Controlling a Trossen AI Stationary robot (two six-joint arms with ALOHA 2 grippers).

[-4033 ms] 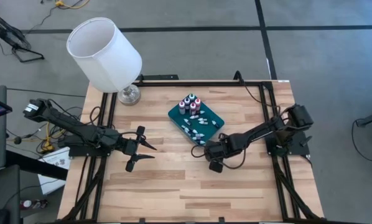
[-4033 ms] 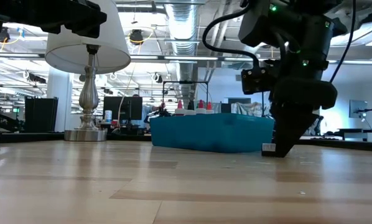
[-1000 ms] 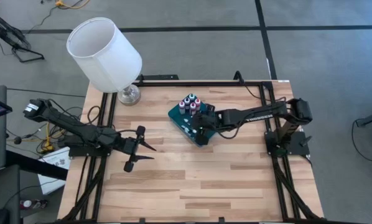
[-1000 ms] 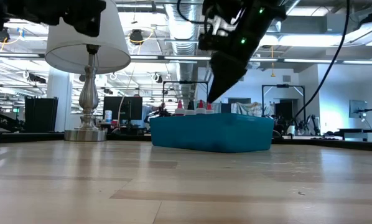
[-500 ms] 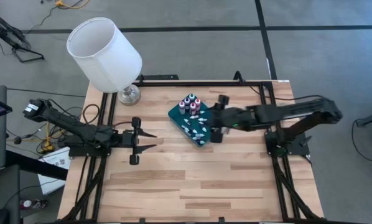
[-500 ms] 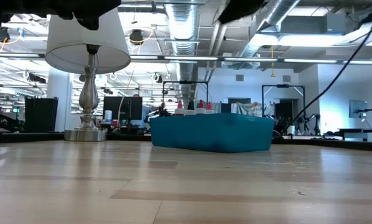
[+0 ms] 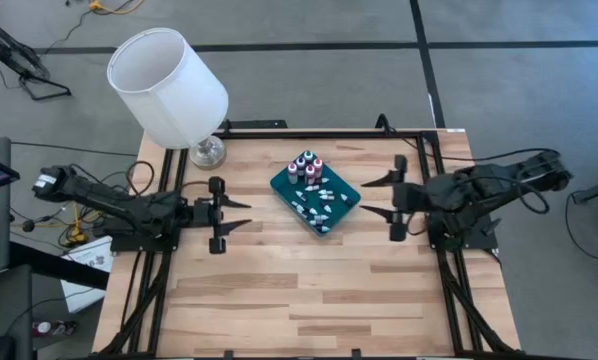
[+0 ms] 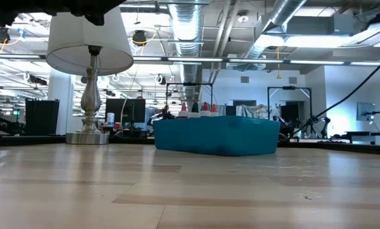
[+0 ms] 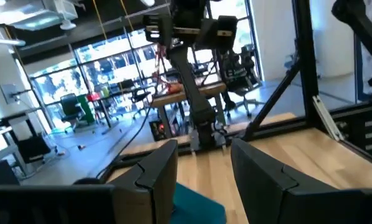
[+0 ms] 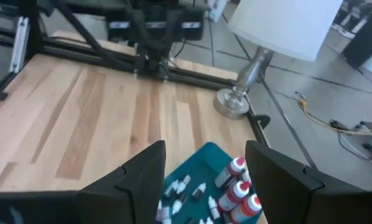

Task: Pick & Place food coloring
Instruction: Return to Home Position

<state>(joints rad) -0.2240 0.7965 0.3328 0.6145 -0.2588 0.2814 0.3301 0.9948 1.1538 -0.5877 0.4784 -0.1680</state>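
Judging food coloring (image 7: 307, 169) light, slick: pinch mid-body; left gripper (image 7: 235, 215), right gripper (image 7: 375, 196) both spread, empty, flanking tray (image 7: 343, 197).

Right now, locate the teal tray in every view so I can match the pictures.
High view: tray at the middle of the table.
Low view: its wall at mid-picture, right of the lamp.
Left wrist view: a teal corner between the left fingers.
Right wrist view: tray between the right fingers, lamp beyond.
Shared landmark: the lamp, seen in all but the left wrist view.
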